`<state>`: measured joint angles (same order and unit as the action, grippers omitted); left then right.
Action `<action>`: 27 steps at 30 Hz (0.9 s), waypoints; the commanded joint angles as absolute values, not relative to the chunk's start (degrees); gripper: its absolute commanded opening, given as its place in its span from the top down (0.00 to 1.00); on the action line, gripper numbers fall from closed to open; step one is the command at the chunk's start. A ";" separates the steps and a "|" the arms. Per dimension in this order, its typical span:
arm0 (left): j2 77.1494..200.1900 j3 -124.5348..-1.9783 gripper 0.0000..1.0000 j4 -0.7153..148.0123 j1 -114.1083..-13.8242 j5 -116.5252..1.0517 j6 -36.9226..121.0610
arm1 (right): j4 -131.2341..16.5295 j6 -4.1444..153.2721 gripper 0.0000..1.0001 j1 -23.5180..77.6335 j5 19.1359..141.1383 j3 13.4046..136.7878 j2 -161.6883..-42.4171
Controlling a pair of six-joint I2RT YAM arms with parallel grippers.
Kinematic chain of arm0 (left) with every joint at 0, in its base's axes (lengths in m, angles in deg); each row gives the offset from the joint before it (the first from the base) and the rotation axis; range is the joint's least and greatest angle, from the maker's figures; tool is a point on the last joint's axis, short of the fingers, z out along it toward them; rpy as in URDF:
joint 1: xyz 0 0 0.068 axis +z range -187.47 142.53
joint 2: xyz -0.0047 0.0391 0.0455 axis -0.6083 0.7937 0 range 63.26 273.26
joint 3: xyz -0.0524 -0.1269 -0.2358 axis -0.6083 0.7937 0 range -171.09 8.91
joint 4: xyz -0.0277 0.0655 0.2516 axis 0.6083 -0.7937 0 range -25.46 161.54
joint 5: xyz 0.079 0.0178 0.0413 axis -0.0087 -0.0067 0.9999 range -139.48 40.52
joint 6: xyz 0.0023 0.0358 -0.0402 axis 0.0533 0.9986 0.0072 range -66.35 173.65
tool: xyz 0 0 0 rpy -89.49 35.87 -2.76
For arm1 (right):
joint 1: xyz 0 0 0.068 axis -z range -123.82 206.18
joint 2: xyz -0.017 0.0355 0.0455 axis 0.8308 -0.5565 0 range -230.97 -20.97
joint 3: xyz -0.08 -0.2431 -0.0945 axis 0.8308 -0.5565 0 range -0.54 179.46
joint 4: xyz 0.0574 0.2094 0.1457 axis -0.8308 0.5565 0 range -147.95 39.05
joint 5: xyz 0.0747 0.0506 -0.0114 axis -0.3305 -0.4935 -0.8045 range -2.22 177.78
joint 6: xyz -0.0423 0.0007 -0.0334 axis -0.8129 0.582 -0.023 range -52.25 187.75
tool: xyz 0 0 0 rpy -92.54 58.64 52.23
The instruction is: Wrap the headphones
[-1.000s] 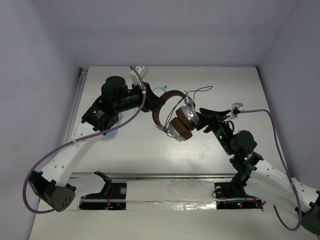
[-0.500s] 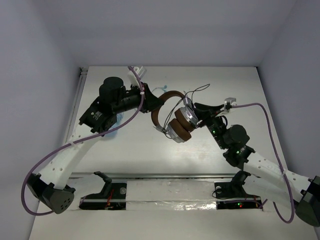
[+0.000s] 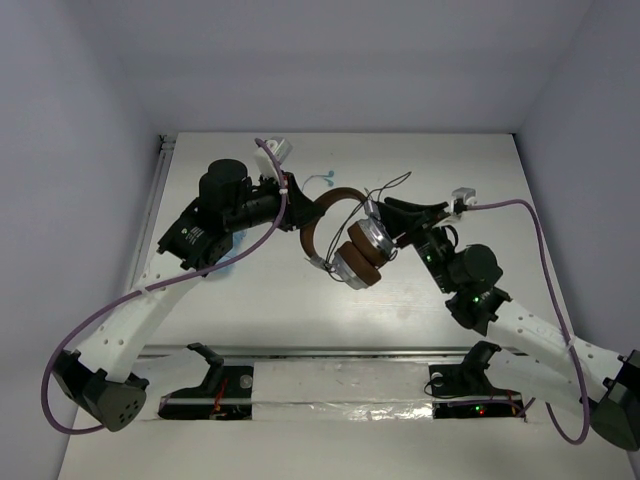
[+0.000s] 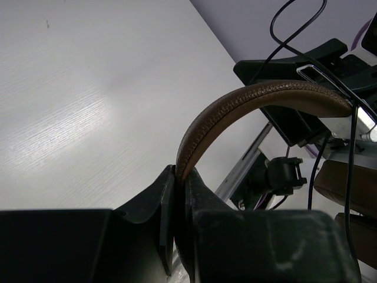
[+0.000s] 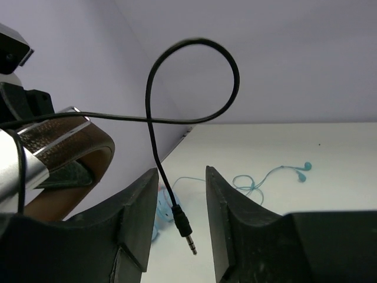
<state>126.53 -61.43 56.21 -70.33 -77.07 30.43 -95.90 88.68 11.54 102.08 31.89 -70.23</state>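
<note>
Soft, even light; near foreground slightly blurred.

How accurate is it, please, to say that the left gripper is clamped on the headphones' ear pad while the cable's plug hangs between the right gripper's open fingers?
Not quite: the left wrist view shows the left gripper clamped on the headphones' headband, not an ear pad. The rest holds.

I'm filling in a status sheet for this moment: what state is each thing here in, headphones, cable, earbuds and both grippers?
Headphones: held up off the table by the headband.
Cable: loose, curled in one loop, plug hanging free.
Left gripper: shut on the headphones' headband.
Right gripper: open, the plug between its fingers, not clamped.
Earbuds: lying on the table.
</note>
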 commanded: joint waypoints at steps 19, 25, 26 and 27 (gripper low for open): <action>127.33 -63.68 1.00 64.77 -70.07 -78.22 27.37 | -95.92 90.86 1.00 11.80 97.63 32.96 -71.86; 134.26 -70.79 1.00 69.35 -68.94 -73.04 24.38 | -91.35 94.38 1.00 11.80 92.45 28.74 -69.93; 135.24 -72.11 1.00 69.70 -68.24 -72.86 24.03 | -89.78 94.73 1.00 11.80 91.83 27.51 -68.27; 136.12 -74.04 1.00 70.40 -67.53 -73.29 22.81 | -88.72 95.17 1.00 11.80 91.39 27.06 -67.21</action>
